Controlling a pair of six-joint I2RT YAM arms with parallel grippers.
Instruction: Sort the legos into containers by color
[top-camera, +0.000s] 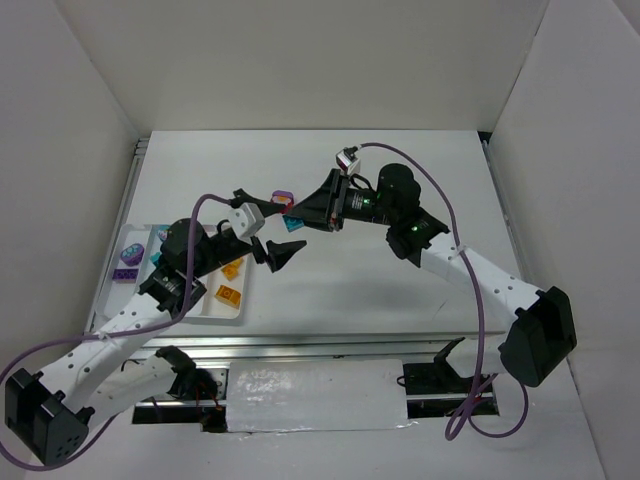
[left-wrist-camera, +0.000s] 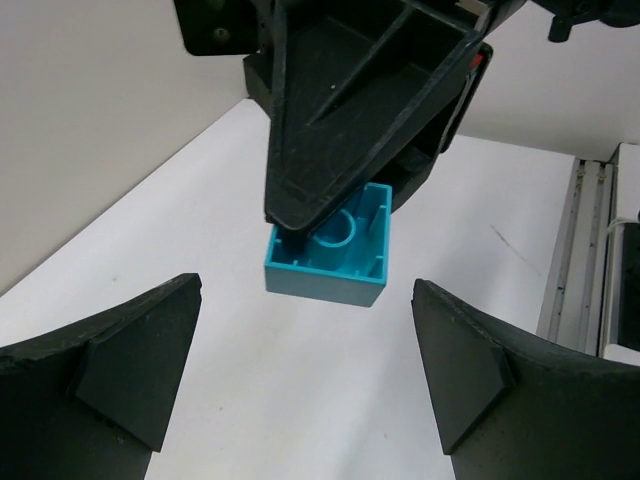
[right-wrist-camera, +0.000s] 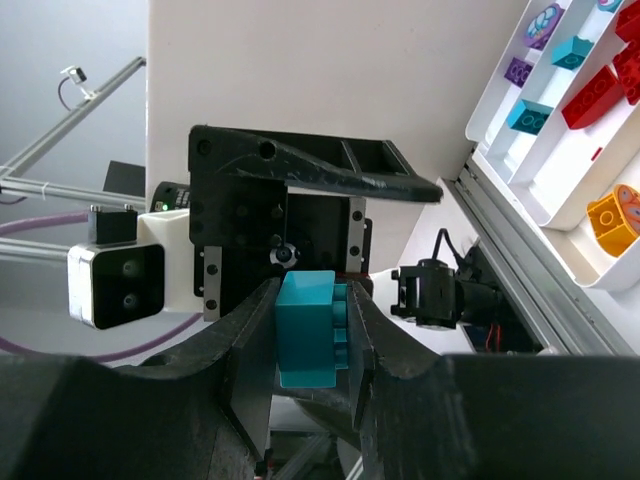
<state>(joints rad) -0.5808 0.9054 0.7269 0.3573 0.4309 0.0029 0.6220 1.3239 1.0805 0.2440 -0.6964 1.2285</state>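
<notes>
Tabletop in white fills the workspace, walled on three sides. The white tray lies at its left edge. Its long compartments hold bricks sorted by colour: purple bricks in one, teal bricks in the next, red bricks in the third and orange bricks in the last.

The right arm reaches in from the right and the left arm from the left, and they meet over the middle of the table, beside the tray.

The right gripper is clamped on a teal brick, its two fingers pressing on opposite sides. The brick's hollow underside faces the left wrist camera. The left gripper points at this brick with its fingers spread wide. It holds nothing and neither finger touches the brick.

A purple piece sits on the table just behind the right gripper, outside the tray.
</notes>
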